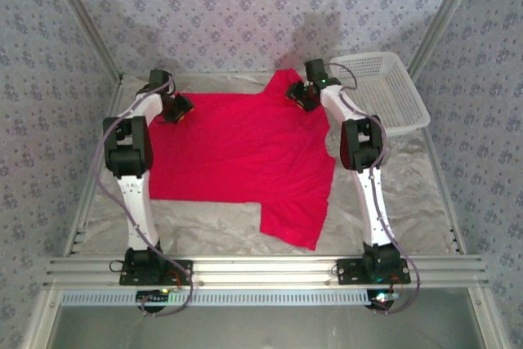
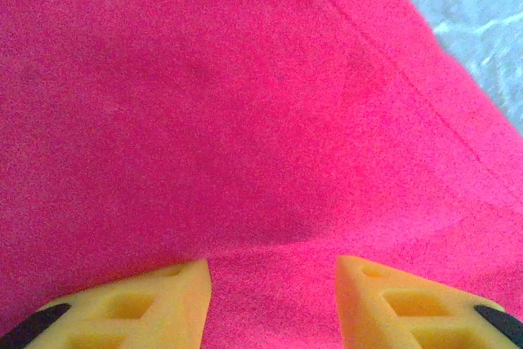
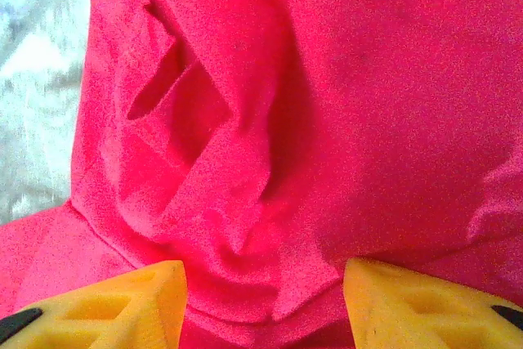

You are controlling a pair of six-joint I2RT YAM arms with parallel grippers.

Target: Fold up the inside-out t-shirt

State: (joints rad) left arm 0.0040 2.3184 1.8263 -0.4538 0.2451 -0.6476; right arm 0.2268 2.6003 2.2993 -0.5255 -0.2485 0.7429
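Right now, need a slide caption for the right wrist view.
Open right gripper poised over a bunched fold of the red t-shirt.

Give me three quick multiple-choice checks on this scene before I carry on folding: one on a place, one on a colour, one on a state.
1. Where does the white mesh basket stand?
A) at the table's far right corner
B) in the middle of the table
C) at the near left corner

2. What colour are the left gripper's fingers?
A) blue
B) yellow
C) white

3. How does the t-shirt lie?
A) rolled in a ball
B) hanging off the edge
C) spread out, bunched at the right gripper

Answers:
1 A: the top view shows it at the far right, beyond the right arm.
2 B: the left wrist view shows yellow tips.
3 C: the top view shows it spread on the table, and the right wrist view shows creased folds between the tips.
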